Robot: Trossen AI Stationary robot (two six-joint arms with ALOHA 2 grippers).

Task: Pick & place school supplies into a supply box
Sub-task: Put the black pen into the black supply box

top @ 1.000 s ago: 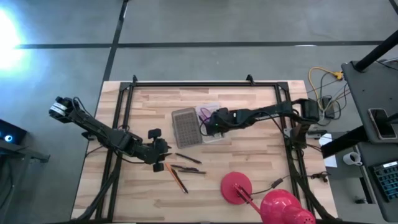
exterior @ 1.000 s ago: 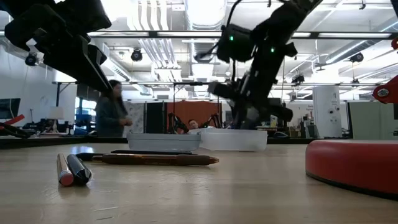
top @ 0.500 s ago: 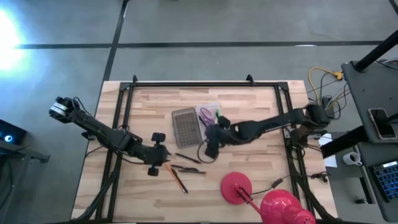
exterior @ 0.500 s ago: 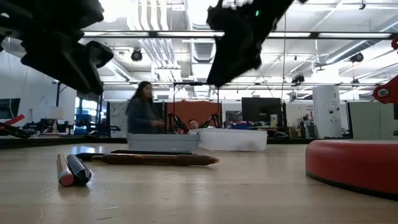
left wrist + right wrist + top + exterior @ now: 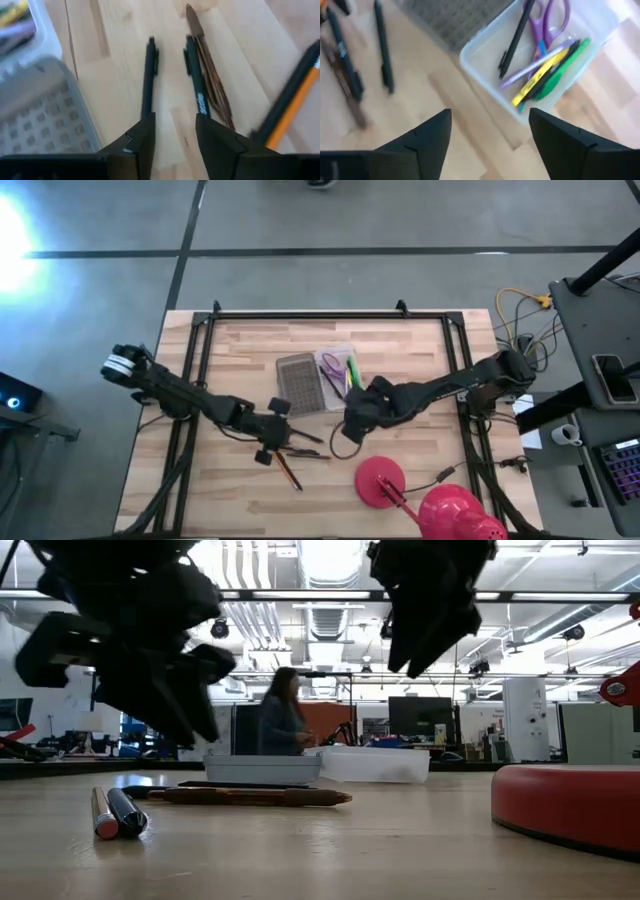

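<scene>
The clear supply box (image 5: pixel 340 372) stands open at mid-table with its grey grid lid (image 5: pixel 298 383) lying beside it. In the right wrist view it holds purple scissors (image 5: pixel 551 20), a black pen (image 5: pixel 516 35), and a yellow marker (image 5: pixel 540 75) and a green marker (image 5: pixel 559 67). Two black pens (image 5: pixel 148 75) (image 5: pixel 196 75), a brown pencil (image 5: pixel 212 80) and an orange pencil (image 5: pixel 292 102) lie on the table. My left gripper (image 5: pixel 175 120) is open just short of the two black pens and touches nothing. My right gripper (image 5: pixel 490 120) is open and empty, on the near side of the box (image 5: pixel 350 423).
A red lamp's round base (image 5: pixel 380 480) and shade (image 5: pixel 455 515) lie near the front right edge, and the base shows large in the low view (image 5: pixel 570 802). A black frame (image 5: pixel 200 360) borders the table. A person stands in the room behind the table (image 5: pixel 280 720).
My right gripper has gone from over the supply box toward the table's near edge and has risen. My left gripper has gone toward the table's right edge and a little nearer, up to the loose pens. The pens and the box have stayed where they were.
</scene>
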